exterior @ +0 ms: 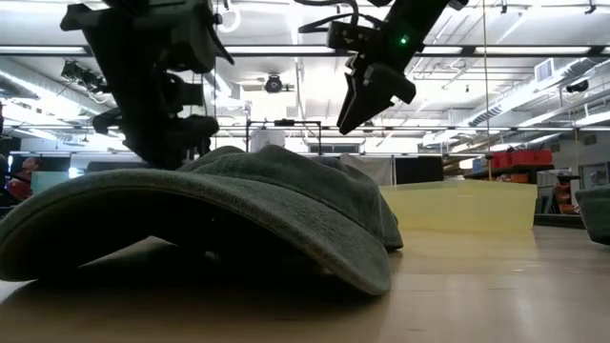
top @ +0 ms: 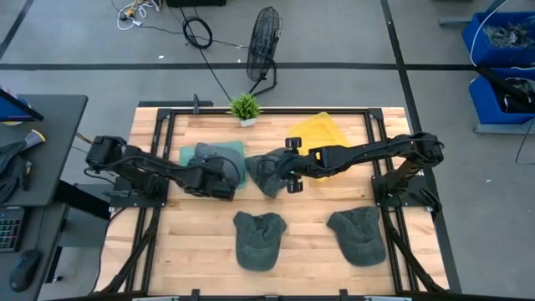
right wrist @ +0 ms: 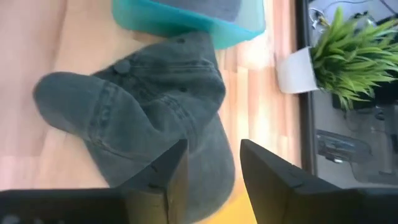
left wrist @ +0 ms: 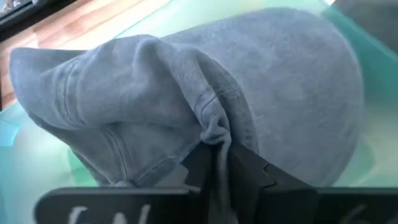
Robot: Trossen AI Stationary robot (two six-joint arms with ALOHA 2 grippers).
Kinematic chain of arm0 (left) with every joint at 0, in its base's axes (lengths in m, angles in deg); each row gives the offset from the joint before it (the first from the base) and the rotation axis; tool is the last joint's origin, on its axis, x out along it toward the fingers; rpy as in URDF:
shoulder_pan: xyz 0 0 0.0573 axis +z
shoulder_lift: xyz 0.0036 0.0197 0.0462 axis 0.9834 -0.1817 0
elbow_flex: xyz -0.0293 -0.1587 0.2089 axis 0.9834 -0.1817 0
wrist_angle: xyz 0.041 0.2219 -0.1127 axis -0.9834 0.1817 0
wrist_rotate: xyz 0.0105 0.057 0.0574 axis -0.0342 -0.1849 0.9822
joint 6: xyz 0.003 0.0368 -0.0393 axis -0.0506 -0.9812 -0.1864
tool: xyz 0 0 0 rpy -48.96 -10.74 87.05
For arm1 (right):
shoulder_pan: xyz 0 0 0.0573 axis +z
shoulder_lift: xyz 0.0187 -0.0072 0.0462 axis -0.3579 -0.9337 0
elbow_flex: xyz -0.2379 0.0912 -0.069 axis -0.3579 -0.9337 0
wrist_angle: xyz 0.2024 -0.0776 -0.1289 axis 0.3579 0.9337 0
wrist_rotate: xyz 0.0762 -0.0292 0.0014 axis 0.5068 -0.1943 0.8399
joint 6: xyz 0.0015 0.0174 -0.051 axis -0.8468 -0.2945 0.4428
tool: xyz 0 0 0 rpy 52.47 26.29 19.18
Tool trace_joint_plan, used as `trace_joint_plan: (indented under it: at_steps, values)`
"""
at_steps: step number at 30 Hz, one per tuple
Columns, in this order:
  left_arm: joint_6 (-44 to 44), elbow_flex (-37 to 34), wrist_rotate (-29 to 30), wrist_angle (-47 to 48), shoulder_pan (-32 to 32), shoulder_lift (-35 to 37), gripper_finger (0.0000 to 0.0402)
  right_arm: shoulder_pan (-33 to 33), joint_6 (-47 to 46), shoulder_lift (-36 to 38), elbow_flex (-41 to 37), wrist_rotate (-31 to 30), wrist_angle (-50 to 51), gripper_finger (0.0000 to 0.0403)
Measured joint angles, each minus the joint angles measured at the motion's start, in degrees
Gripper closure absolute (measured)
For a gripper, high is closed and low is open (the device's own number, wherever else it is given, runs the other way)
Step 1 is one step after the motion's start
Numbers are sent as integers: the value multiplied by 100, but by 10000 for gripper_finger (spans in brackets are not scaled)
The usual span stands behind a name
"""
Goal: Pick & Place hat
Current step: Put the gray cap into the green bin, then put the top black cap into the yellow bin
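**Left gripper pinches a cap in the teal bin; right gripper hangs open over a second cap**

From above: a teal bin (top: 214, 155) sits at the table's (top: 192, 242) back left with a grey-blue cap (top: 206, 157) in it. The left gripper (top: 224, 177) lies over the bin's front edge, on that cap. Just right of the bin a dark green cap (top: 266, 174) lies on the wood, with the right gripper (top: 284, 166) above its right side. A yellow bin (top: 318, 134) stands behind the right arm; what it holds is hidden. Two more green caps lie at the front, one at the centre (top: 257, 239) and one to the right (top: 358, 235). A small potted plant (top: 245, 107) stands at the back edge.

At table height: the front-centre cap (exterior: 229, 214) fills the foreground. The right gripper (exterior: 367, 100) hangs in the air, clear of everything, and the yellow bin's wall (exterior: 457, 208) shows behind.

Left wrist: the fingers (left wrist: 249, 174) are pressed together on a bunched fold of the grey-blue cap (left wrist: 205, 93), which rests inside the teal bin (left wrist: 354, 130).

Right wrist: the fingers (right wrist: 270, 177) are spread, apart from the dark green cap (right wrist: 149, 112) lying beneath and ahead of them, its brim reaching between them. The teal bin's corner (right wrist: 186, 22) is just beyond, and the plant (right wrist: 348, 56) off to the side.
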Motion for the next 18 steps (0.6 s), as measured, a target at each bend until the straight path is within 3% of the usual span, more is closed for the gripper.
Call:
trace_joint_plan:
  at_steps: [7, 13, 18]
  values:
    - [-603, 143, -317, 185, 144, 73, 282, -2, -394, 0, 0, 459, -39, 252]
    - [-1842, 663, -764, 407, 133, 254, 240, -14, -1850, -2, 0, 768, -62, 252]
    - [-2384, 1291, -487, 1217, 94, 501, 232, -107, -3273, -10, -293, 716, -787, 252]
